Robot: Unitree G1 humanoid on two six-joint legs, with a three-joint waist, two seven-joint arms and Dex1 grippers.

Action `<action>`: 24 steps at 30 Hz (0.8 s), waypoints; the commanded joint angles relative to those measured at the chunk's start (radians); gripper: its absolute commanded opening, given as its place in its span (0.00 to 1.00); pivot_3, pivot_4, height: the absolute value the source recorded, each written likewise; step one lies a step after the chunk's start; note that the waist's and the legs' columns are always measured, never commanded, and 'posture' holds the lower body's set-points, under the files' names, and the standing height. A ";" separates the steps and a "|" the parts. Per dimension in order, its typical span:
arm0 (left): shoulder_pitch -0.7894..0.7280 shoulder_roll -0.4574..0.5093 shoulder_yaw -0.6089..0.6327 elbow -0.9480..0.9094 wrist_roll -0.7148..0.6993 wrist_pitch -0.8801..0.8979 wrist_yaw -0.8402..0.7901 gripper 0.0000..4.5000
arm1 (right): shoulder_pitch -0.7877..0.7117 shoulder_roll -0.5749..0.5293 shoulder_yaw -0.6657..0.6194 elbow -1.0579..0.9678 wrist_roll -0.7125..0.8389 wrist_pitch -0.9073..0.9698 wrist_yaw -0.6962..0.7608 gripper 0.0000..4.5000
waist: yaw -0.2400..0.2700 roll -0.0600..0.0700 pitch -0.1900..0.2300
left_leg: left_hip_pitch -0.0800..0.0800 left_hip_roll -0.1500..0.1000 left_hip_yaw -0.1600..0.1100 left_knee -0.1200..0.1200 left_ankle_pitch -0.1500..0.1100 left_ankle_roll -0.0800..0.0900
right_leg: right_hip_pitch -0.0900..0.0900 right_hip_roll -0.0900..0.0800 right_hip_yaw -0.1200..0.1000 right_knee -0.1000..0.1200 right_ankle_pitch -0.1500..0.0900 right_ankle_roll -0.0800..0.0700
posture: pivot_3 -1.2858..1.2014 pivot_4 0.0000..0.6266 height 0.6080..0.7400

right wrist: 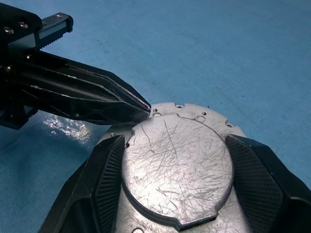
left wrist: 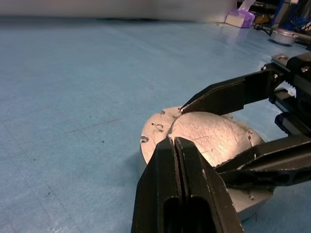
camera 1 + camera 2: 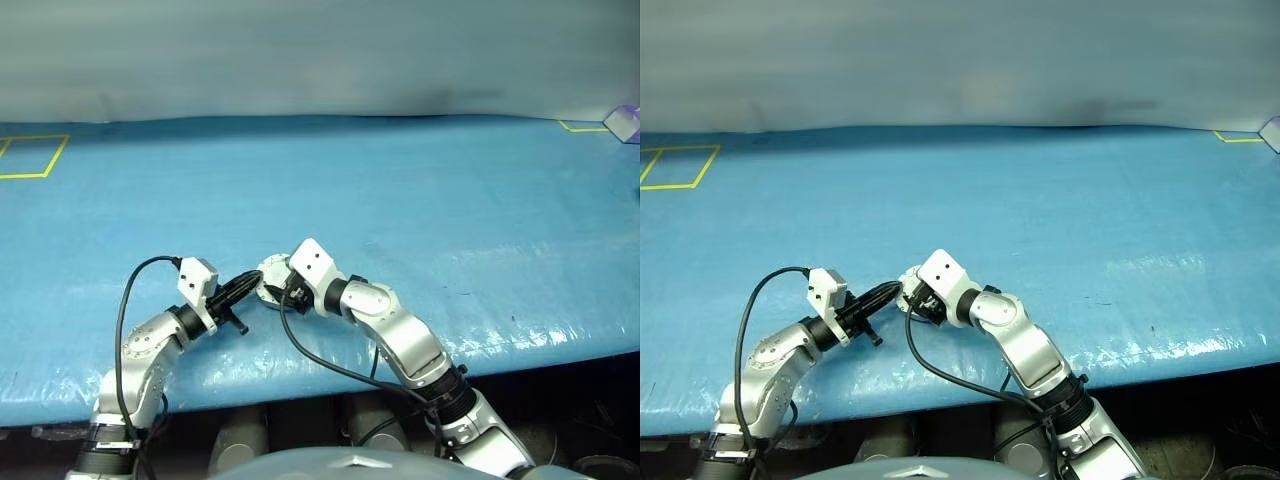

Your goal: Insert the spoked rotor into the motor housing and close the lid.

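Nearest the lens, right claw (image 1: 176, 145): straddles the lid (image 1: 180, 184), with one ribbed pad (image 1: 109, 179) against each side of the raised centre circle, clamped on it rather than standing free. Opposite, left claw (image 2: 177, 145): pressed fully shut, reaches in from the other side and touches its joined tips to the edge of that same circle, more a prod or a steadying point than a hold. Under the pads, finds the lid lying flat, smooth face up, scratched and shiny, on the housing (image 2: 245, 206), with a flange of small holes around the circle; cannot tell whether seated fully home. Further out, rests the whole stack on the blue table (image 3: 420, 190), near its front edge, between the two arms. Looks like solid metal throughout: stiff, probably heavy for its bulk, no give under the pads, not fragile to the touch. Likely slippery, bare polished metal against hard fingers, and with so low a wall on the circle offers little to bite on. Better to take hold across the full width, squarely, pads on opposite sides of the circle or the rim, much as here. Risks cocking the lid if pushed from one edge alone; calls for even downward pressure, with the housing kept from sliding on the slick sheet.
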 commanded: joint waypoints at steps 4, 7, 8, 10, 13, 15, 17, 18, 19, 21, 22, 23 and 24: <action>-0.002 0.004 -0.040 -0.007 0.040 0.017 0.008 0.01 | 0.033 -0.002 0.027 0.066 -0.006 0.033 0.002 0.67 | 0.000 0.003 -0.007 | 0.000 0.000 0.000 0.000 0.000 0.000 | 0.000 0.000 0.000 0.000 0.000 0.000 | 0.52 0.24 1.00; -0.005 0.006 -0.046 -0.005 0.048 0.015 0.008 0.01 | 0.031 -0.002 0.016 0.061 0.004 0.042 0.006 0.67 | 0.001 0.005 -0.008 | 0.000 0.000 0.000 0.000 0.000 0.000 | 0.000 0.000 0.000 -0.001 0.000 0.000 | 0.52 0.24 1.00; -0.005 0.007 -0.047 -0.005 0.050 0.014 0.008 0.01 | 0.030 -0.003 0.010 0.059 0.008 0.041 0.006 0.67 | 0.001 0.005 -0.008 | 0.000 0.000 0.000 0.000 0.000 0.000 | 0.000 0.000 0.000 -0.001 0.000 0.000 | 0.52 0.24 1.00; 0.000 0.006 -0.045 -0.007 0.048 0.014 0.004 0.01 | 0.027 -0.003 -0.002 0.056 0.010 0.036 0.002 0.67 | 0.002 0.005 -0.008 | 0.000 0.000 0.000 0.000 0.000 0.000 | 0.000 0.000 0.000 -0.001 0.000 0.000 | 0.52 0.24 1.00; 0.008 0.006 -0.041 -0.010 0.043 0.016 0.000 0.01 | 0.022 -0.007 -0.009 0.058 0.006 0.030 -0.003 0.67 | 0.002 0.005 -0.008 | 0.000 0.000 0.000 0.000 0.000 0.000 | 0.000 -0.001 0.000 -0.001 0.000 0.000 | 0.52 0.24 1.00; 0.013 0.007 -0.040 -0.011 0.038 0.018 -0.005 0.01 | 0.022 -0.007 -0.009 0.062 0.005 0.028 -0.003 0.67 | 0.002 0.005 -0.008 | 0.000 0.000 0.000 0.000 0.000 0.000 | 0.000 -0.001 0.000 -0.001 0.000 0.000 | 0.52 0.24 1.00; 0.020 0.008 -0.042 -0.015 0.033 0.023 -0.011 0.01 | 0.024 -0.006 -0.006 0.066 0.004 0.027 -0.003 0.67 | 0.002 0.005 -0.008 | 0.000 0.000 0.000 0.000 0.000 0.000 | 0.000 -0.001 0.000 -0.001 0.000 0.000 | 0.52 0.24 1.00; 0.023 0.008 -0.043 -0.017 0.033 0.023 -0.013 0.01 | 0.024 -0.006 -0.005 0.066 0.003 0.026 -0.003 0.67 | 0.002 0.005 -0.008 | 0.000 0.000 0.000 0.000 0.000 0.000 | 0.000 -0.001 0.000 -0.001 0.000 0.000 | 0.52 0.24 1.00; 0.027 0.009 -0.043 -0.020 0.028 0.027 -0.018 0.01 | 0.025 -0.005 -0.003 0.067 0.003 0.026 -0.003 0.67 | 0.002 0.005 -0.008 | 0.000 0.000 0.000 0.000 0.000 0.000 | 0.000 -0.001 0.000 -0.001 0.000 0.000 | 0.52 0.24 1.00; 0.033 0.009 -0.043 -0.024 0.017 0.037 -0.029 0.01 | 0.024 -0.004 0.000 0.068 0.001 0.025 -0.003 0.67 | 0.002 0.005 -0.008 | 0.000 0.000 0.000 0.000 0.000 -0.001 | 0.000 -0.001 0.000 -0.001 0.000 0.000 | 0.52 0.24 1.00; 0.036 0.009 -0.043 -0.026 0.013 0.040 -0.032 0.01 | 0.025 -0.004 0.001 0.068 0.001 0.025 -0.003 0.67 | 0.001 0.005 -0.008 | 0.000 0.000 0.000 0.000 0.000 -0.001 | -0.001 -0.001 0.000 -0.002 0.000 0.000 | 0.52 0.24 1.00; 0.036 0.008 -0.042 -0.028 0.011 0.042 -0.033 0.01 | 0.025 -0.004 0.001 0.068 0.001 0.025 -0.002 0.67 | 0.001 0.005 -0.008 | 0.000 0.000 0.000 0.000 -0.001 -0.001 | -0.002 -0.001 0.000 -0.002 0.000 0.000 | 0.52 0.24 1.00; 0.037 0.009 -0.041 -0.028 0.011 0.044 -0.033 0.01 | 0.025 -0.003 0.000 0.068 0.002 0.025 -0.002 0.67 | 0.001 0.005 -0.008 | 0.000 0.000 0.000 0.000 -0.001 -0.001 | -0.002 -0.001 -0.001 -0.003 0.000 0.000 | 0.52 0.24 1.00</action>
